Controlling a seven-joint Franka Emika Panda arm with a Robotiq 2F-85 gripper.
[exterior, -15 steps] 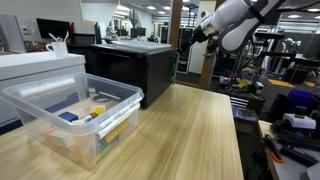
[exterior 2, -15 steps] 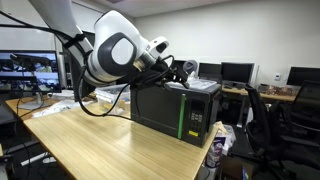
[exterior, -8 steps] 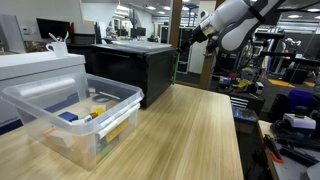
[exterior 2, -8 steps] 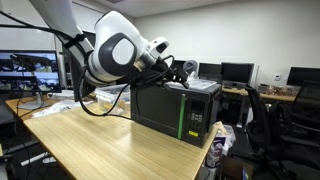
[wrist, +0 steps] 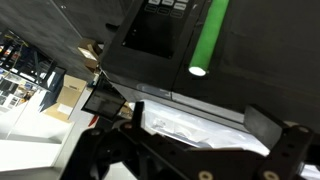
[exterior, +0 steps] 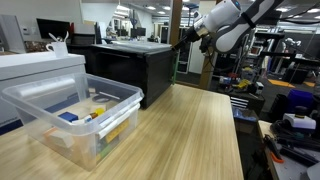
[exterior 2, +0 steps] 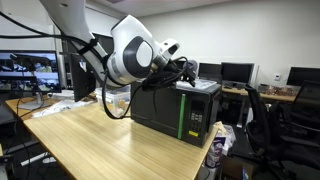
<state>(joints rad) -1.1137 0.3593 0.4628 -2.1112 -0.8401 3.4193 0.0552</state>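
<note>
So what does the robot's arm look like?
The arm is white and shiny, with big round joints like fat balls. Black cables loop along it. The gripper at its tip is black.

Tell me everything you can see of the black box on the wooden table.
The black box is a squarish, dark, matte case, metal or plastic by its look. It stands upright near one end of the wooden table. A vertical green stripe runs down one face beside a small panel of labels. Its flat top is black, with a pale, clear plastic lid lying on it. The gripper, jaws open, hangs close over the top; whether they touch cannot be told.
</note>
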